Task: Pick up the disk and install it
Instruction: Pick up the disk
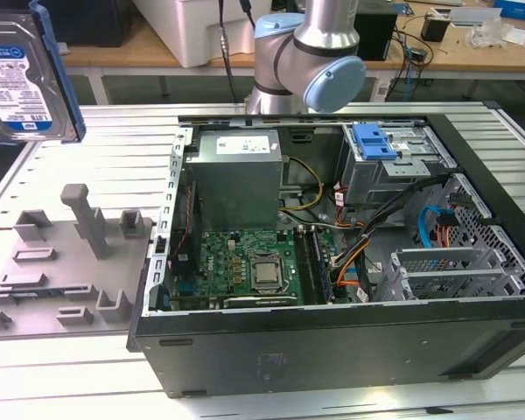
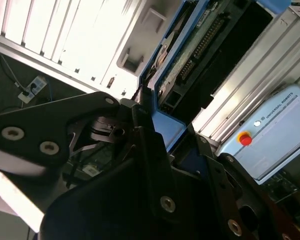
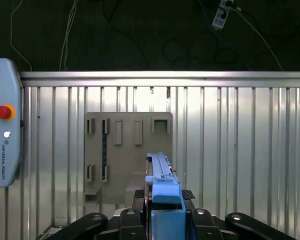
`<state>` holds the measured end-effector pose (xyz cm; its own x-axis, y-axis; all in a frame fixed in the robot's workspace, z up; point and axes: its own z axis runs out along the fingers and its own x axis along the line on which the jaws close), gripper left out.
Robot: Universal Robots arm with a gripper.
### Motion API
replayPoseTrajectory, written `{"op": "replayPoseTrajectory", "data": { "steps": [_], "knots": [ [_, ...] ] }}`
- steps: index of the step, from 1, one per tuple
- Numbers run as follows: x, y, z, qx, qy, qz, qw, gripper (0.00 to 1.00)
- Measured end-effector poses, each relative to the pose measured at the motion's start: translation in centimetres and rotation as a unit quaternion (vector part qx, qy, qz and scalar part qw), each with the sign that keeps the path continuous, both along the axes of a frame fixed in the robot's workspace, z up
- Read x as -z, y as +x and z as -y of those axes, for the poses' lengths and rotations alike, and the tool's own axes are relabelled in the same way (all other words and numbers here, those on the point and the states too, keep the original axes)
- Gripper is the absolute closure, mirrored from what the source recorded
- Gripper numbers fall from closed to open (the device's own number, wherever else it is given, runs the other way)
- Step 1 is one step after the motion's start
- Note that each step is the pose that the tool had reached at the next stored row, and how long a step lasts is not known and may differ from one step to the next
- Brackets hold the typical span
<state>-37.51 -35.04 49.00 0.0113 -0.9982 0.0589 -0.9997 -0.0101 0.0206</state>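
The disk (image 1: 22, 74) hangs high at the exterior view's left, its white-and-blue label facing the camera and a blue carrier frame along its edge. In the first wrist view the disk (image 3: 162, 182) stands edge-on, above the grey fixture, with my gripper (image 3: 165, 217) shut on it; black fingers (image 3: 200, 220) flank its blue frame. In the second wrist view the disk (image 2: 190, 65) shows its green circuit-board side and blue frame, clamped by the gripper (image 2: 152, 125).
An open computer case (image 1: 332, 341) lies on the slatted table, with a grey drive cage topped by a blue bracket (image 1: 374, 140) at its far right. A grey fixture (image 1: 70, 254) sits left of the case. A teach pendant (image 3: 2, 122) lies nearby.
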Motion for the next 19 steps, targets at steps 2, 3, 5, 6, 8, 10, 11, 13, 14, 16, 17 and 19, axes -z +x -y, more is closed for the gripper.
{"op": "replayPoseTrajectory", "data": {
  "steps": [2, 3, 5, 6, 8, 10, 11, 13, 14, 16, 17, 19],
  "knots": [
    [-0.12, 0.6, 0.24, 0.000, 0.0002, 0.0000, 1.0000, 0.63],
    [-0.17, 0.8, 0.35, -0.001, 0.0003, 0.0000, 1.0000, 0.63],
    [-0.30, 1.5, 0.66, -0.001, 0.0005, 0.0000, 1.0000, 0.63],
    [-0.33, 1.8, 0.79, -0.001, 0.0005, 0.0000, 1.0000, 0.63],
    [-0.39, 2.3, 1.11, -0.001, 0.0005, 0.0000, 1.0000, 0.63],
    [-0.45, 2.8, 1.45, -0.001, 0.0005, -0.0001, 1.0000, 0.63],
    [-0.47, 3.1, 1.67, -0.001, 0.0005, -0.0002, 1.0000, 0.63],
    [-0.51, 3.6, 2.06, -0.001, 0.0005, -0.0003, 1.0000, 0.63],
    [-0.52, 3.8, 2.24, -0.001, 0.0005, -0.0004, 1.0000, 0.63],
    [-0.55, 4.3, 2.58, -0.001, 0.0006, -0.0005, 1.0000, 0.63],
    [-0.57, 4.6, 2.83, -0.001, 0.0006, -0.0007, 1.0000, 0.63],
    [-0.61, 5.3, 3.27, -0.001, 0.0006, -0.0010, 1.0000, 0.63]
  ]
}}
